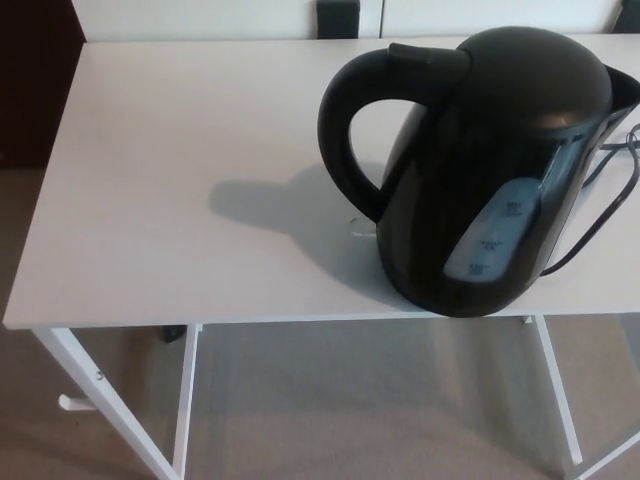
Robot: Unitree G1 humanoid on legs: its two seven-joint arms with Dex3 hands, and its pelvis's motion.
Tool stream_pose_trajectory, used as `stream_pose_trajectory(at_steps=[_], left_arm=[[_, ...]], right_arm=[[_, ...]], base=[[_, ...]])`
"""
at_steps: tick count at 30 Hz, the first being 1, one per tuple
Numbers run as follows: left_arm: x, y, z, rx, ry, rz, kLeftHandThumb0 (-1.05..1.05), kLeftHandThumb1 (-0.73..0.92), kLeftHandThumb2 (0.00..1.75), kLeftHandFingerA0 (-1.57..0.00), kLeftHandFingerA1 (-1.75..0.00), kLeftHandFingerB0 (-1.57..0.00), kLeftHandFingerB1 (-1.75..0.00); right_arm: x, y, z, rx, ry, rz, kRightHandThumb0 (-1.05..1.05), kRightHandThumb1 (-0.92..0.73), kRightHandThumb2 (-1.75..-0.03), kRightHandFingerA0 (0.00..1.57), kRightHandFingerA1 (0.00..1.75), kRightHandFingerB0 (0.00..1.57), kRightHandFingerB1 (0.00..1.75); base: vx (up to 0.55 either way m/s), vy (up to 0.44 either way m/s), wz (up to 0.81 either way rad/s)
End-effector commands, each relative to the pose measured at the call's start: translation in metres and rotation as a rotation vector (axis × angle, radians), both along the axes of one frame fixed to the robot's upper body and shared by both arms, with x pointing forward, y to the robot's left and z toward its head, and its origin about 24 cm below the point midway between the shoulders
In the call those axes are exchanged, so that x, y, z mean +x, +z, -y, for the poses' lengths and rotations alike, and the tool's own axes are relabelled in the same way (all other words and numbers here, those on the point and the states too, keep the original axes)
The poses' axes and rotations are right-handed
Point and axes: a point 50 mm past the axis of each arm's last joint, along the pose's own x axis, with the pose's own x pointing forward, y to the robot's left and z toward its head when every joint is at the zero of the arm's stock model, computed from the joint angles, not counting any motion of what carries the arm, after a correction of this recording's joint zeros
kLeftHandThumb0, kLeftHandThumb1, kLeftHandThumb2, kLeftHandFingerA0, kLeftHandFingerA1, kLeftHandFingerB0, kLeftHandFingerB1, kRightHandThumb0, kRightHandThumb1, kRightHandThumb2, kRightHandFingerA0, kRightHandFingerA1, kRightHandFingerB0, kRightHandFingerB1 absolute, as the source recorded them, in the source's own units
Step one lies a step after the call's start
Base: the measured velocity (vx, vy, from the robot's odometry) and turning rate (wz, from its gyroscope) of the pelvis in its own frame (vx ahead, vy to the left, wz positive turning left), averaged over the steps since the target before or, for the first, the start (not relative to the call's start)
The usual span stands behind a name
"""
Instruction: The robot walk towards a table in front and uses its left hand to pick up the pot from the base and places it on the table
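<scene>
White worktop (180, 150) carries the pot (490, 170); approach stage, hands unseen, state unknowable; next, grasp the handle (333, 130) at pot's left.

Bright, even light; the pot (480, 170) throws a soft shadow (270, 205) leftward over the table (150, 150), slightly blurred

One view is given, taken from the head camera. The scene is seen from above and in front, with the lens tilted steeply down over the near edge of a white desk (180, 180). The desk is close: its top fills most of the frame, and its far edge lies near the top border. A black pot (480, 170) looms large at right, reaching the right border. Below the near edge, white legs (186, 400) and beige floor (360, 400) are seen.
</scene>
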Motion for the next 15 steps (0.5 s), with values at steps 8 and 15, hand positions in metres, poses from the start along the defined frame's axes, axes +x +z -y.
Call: stream_pose_trajectory(at_steps=[8, 15], left_arm=[[0.073, 0.026, 0.127, 0.09, -0.193, -0.205, -0.26, 0.33, 0.86, 0.0, -0.49, 0.0, -0.48], [0.083, 0.029, 0.148, 0.107, -0.2, -0.226, -0.27, 0.31, 0.85, 0.0, -0.49, 0.0, -0.48]], right_arm=[[0.008, -0.001, -0.005, -0.016, 0.015, 0.0, -0.28, 0.19, -0.66, 1.01, 0.89, 0.9, 0.84], [0.007, -0.004, -0.009, -0.009, 0.034, -0.003, -0.28, 0.17, -0.66, 0.99, 0.88, 0.88, 0.83]], base=[[0.0, 0.0, 0.0], [0.0, 0.0, 0.0]])
